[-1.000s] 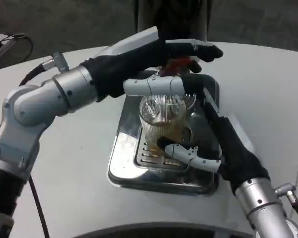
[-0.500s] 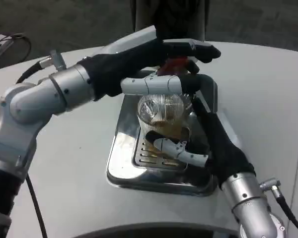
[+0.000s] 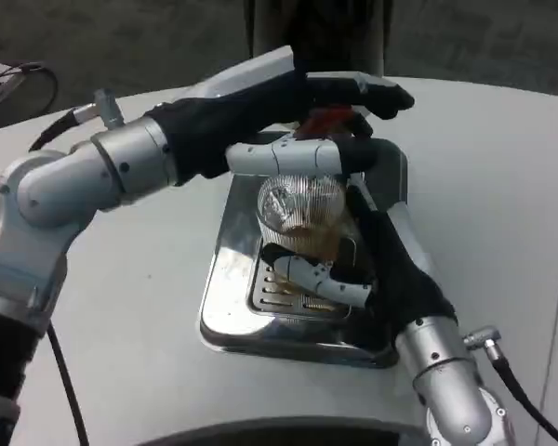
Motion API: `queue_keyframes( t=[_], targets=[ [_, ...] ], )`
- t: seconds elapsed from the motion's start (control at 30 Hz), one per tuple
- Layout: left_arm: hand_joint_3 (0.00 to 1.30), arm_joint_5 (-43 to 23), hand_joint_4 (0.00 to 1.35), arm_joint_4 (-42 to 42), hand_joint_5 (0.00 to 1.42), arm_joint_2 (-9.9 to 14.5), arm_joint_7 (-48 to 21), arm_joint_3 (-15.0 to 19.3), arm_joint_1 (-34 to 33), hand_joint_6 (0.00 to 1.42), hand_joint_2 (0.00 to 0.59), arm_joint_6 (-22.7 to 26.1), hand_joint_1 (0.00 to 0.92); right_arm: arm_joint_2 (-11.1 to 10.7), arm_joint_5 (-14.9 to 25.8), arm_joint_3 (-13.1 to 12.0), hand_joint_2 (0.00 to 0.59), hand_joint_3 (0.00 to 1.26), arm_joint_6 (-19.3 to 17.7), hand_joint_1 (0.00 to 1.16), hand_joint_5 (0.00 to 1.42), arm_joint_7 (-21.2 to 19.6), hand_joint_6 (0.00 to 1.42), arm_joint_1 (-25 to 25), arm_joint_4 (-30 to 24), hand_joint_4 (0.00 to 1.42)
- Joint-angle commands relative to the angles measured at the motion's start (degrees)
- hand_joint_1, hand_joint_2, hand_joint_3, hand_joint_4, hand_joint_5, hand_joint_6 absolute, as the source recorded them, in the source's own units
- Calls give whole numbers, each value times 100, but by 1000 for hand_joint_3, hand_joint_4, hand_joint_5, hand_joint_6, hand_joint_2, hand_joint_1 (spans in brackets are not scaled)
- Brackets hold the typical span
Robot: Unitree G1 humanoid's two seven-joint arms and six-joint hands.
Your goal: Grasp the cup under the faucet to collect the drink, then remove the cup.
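White table [image 3: 149, 279], rounded edge, set over dark grey floor [image 3: 93, 42]. Steel drip tray [image 3: 225, 307] with slotted grate, placed centrally. Ribbed glass cup [image 3: 302, 216], amber drink inside, stood on grate under red faucet handle [image 3: 329, 119]. Right hand [image 3: 372, 265]: fingers spread open around cup's lower body. Left hand [image 3: 288, 116]: fingers pressed together over handle, thumb above cup rim. Black cable [image 3: 19, 79] lay at far left.
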Motion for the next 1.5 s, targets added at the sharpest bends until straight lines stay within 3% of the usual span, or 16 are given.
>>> queue_keyframes(
  t=[0.03,0.43,1.5],
  targets=[
    [240,141,194,212,283,100,-119,-32,-54,164,0,44,0,127,63,-1,195,0,-179,706,3,-114,0,-259,370,2],
    [245,179,198,488,288,98,-148,-47,-165,164,0,-105,0,192,-28,16,198,0,-281,710,4,-433,0,-460,813,2],
    [246,440,203,246,289,276,-243,-189,-143,164,0,-455,0,598,-39,97,208,0,-304,704,14,-933,0,-610,1230,14]
  ],
)
